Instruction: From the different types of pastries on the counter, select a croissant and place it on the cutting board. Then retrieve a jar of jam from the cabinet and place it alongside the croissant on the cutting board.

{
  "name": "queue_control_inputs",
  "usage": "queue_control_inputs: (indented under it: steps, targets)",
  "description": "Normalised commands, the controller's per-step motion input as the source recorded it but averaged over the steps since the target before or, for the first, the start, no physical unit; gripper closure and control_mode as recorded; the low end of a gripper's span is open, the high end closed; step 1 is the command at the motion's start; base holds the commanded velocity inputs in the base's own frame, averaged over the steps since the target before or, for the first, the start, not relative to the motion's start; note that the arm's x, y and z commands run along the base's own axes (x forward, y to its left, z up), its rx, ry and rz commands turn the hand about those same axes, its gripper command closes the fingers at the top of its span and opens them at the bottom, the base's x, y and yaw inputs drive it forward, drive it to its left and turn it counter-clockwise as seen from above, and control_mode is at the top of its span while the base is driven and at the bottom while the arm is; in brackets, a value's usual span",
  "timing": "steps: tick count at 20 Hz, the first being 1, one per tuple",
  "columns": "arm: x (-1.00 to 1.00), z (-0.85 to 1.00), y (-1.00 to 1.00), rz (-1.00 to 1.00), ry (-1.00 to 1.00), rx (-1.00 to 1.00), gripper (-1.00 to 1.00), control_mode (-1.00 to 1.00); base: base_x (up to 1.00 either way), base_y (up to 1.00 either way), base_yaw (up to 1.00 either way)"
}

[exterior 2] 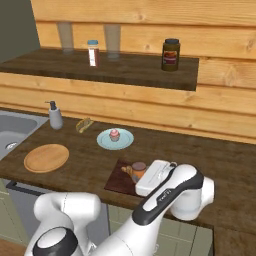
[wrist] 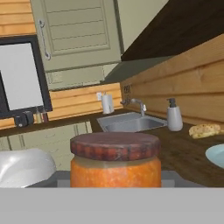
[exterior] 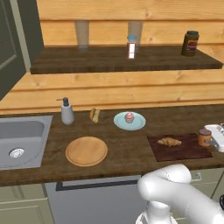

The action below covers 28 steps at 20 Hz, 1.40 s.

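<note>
A round wooden board (exterior: 86, 151) lies on the counter (exterior: 127, 153) near the sink (exterior: 22, 140), with a soap dispenser (exterior: 66, 111) behind it. Further along sit what may be a bread roll (exterior: 94, 115) and a cupcake (exterior: 129, 117) on a pale blue plate (exterior: 138, 123). On the shelf (exterior: 109, 61) above stand two glasses (exterior: 82, 36), a small bottle (exterior: 131, 47) and a dark jar (exterior: 190, 43).

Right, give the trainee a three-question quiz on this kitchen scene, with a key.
1. True or false: the croissant lies on the dark cutting board.
2. What sits on the blue plate? A) a cupcake B) a croissant C) a jar
3. What does the gripper grip?

Key
1. True.
2. A: a cupcake.
3. The orange jam jar, at the cutting board beside the croissant.
</note>
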Motion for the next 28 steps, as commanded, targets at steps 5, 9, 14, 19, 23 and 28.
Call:
queue_control_inputs:
  steps: [5, 9, 14, 19, 23, 28]
  targets:
    - [0.13, -0.14, 0.00, 0.00, -0.01, 0.00, 1.00, -1.00, 0.00, 0.00, 0.00]
    - [0.19, -0.12, 0.00, 0.00, -0.04, 0.00, 1.00, -1.00, 0.00, 0.00, 0.00]
    - [0.14, -0.21, -0.01, 0.03, -0.04, 0.00, 1.00, -1.00, 0.00, 0.00, 0.00]
    - [0.15, -0.27, -0.14, 0.05, -0.02, 0.00, 1.00, -1.00, 0.00, 0.00, 0.00]
    - [0.20, -0.21, -0.19, 0.06, -0.02, 0.00, 1.00, -1.00, 0.00, 0.00, 0.00]
    - [0.33, -0.17, -0.11, 0.05, -0.02, 0.00, 1.00, -1.00, 0.00, 0.00, 0.00]
